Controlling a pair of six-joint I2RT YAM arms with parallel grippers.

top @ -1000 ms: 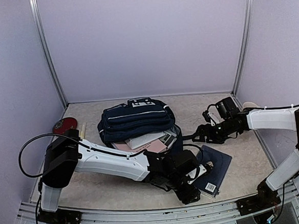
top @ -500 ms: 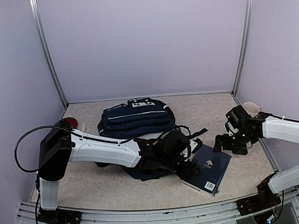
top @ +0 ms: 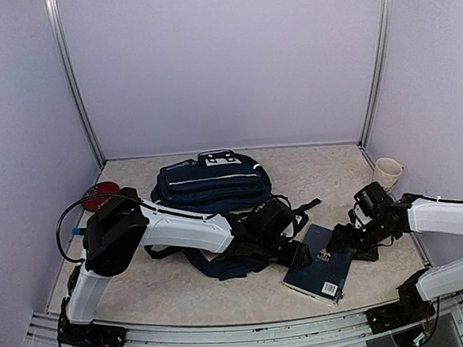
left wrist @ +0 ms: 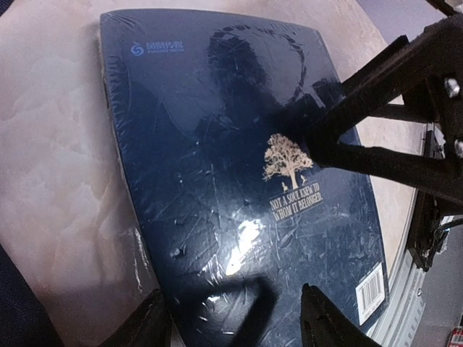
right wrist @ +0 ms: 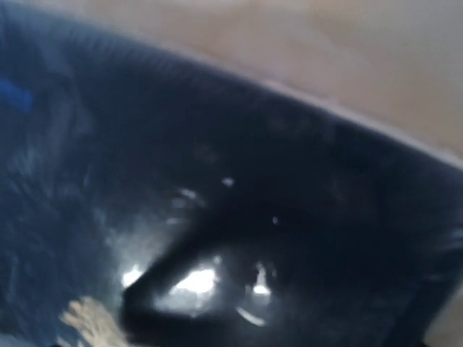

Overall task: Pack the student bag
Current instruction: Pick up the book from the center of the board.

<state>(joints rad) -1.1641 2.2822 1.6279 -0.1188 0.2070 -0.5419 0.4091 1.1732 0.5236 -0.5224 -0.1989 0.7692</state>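
The right gripper (top: 341, 241), jaws wide apart, is now reaching lower over the glossy, film-wrapped navy book (left wrist: 217, 144); the left gripper (top: 299, 256) is hovering opposite, jaws apart. The soft fabric student bag (top: 208, 183) is lying on the tabletop (top: 334, 166) behind

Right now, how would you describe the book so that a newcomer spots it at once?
Find the student bag in the middle of the table. Right of it, nearer the front edge, the book lies flat. Unlike the soft bag, it is glossy navy with a small gold tree and a white barcode label.
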